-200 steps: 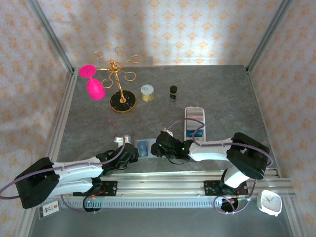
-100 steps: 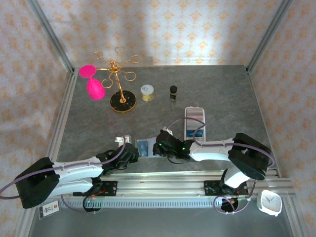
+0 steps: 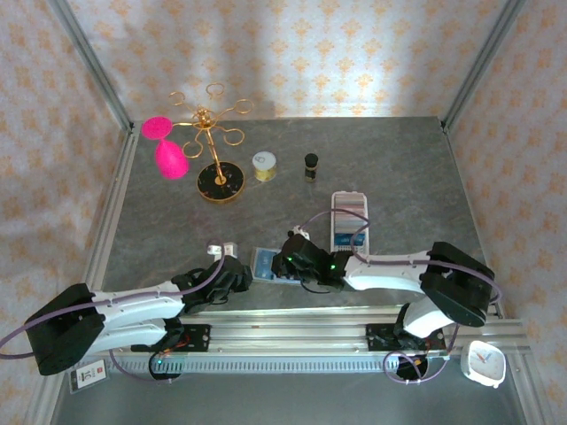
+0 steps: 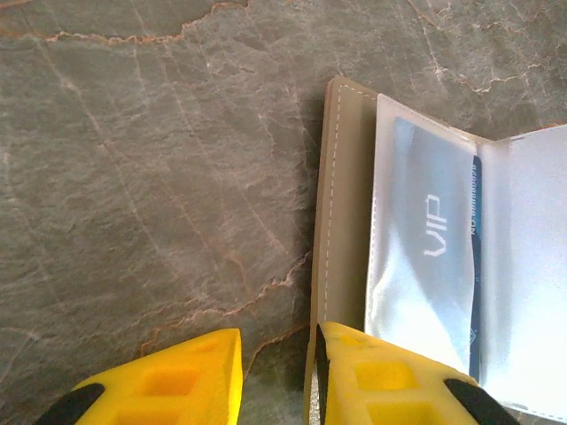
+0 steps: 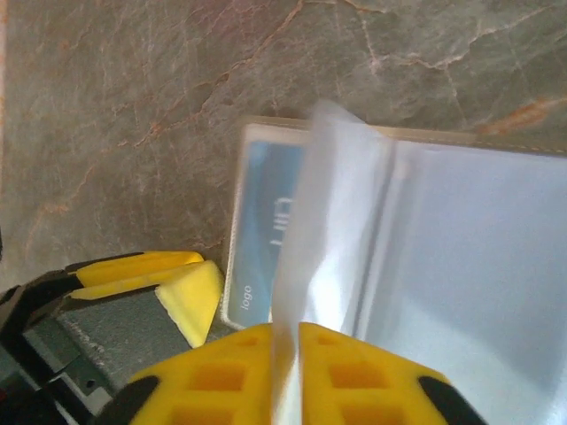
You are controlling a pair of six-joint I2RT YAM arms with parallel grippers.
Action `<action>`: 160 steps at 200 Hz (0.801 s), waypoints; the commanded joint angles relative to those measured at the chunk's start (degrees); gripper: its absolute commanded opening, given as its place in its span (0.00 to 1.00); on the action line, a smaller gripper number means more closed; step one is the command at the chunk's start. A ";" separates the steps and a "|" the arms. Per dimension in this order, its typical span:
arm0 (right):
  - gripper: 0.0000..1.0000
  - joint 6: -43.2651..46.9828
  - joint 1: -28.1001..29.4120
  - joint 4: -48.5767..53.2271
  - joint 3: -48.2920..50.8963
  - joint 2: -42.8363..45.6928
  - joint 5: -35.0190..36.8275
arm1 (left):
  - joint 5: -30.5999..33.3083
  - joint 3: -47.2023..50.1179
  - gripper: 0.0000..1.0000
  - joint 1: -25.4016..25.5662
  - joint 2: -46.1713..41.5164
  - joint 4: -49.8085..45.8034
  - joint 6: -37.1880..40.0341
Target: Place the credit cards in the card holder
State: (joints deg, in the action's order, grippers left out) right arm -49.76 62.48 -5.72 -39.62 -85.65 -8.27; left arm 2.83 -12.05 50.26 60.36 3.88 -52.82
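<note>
Near edge: a small white square clock (image 3: 483, 363) sits at the right end of the metal rail, beside the right arm's base.
Left end effector (image 4: 279, 343): its yellow fingers stand slightly apart. The stitched left border of the grey-green fold-over card holder (image 4: 335, 212) lies at the inner face of one finger.
Right end effector (image 5: 285, 335): its yellow fingers are pressed together on a clear plastic sleeve (image 5: 310, 221), which stands up from the card holder.
Card holder position: it lies open on the grey veined stone-look surface (image 3: 399, 168), between the two end effectors and near the front.
Card inside: a pale blue plastic credit card (image 4: 430, 257) marked VIP sits in the sleeve next to the left cover.
Other cards: pale blue and whitish credit cards (image 3: 348, 217) lie in a long white plastic tray (image 3: 349, 196), just beyond the right end effector.
Middle distance: a small round gold tin (image 3: 264, 165) and a small dark bottle (image 3: 311, 166) stand near each other.
Far left: a gold wire stand (image 3: 217, 181) on a round black base carries two bright pink oval pieces (image 3: 171, 159).
</note>
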 commanded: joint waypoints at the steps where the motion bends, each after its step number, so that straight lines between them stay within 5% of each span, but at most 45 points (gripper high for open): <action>1: 0.23 0.36 0.28 -2.29 -2.09 -2.67 -1.24 | -5.15 1.51 0.27 0.61 -0.24 -2.74 -0.48; 113: 0.42 -0.30 0.26 -7.99 -7.41 -10.72 -4.71 | 2.44 1.55 0.26 0.56 -12.71 -13.94 -4.16; 160: 0.46 8.55 -0.25 -2.58 -8.15 -0.29 1.22 | 3.55 -2.43 0.29 0.54 -14.14 -17.71 -2.65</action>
State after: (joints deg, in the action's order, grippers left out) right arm -47.97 62.48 -11.99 -45.98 -94.39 -12.45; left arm 3.92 -10.85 50.54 46.57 -9.41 -56.07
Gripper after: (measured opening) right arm 0.452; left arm 0.283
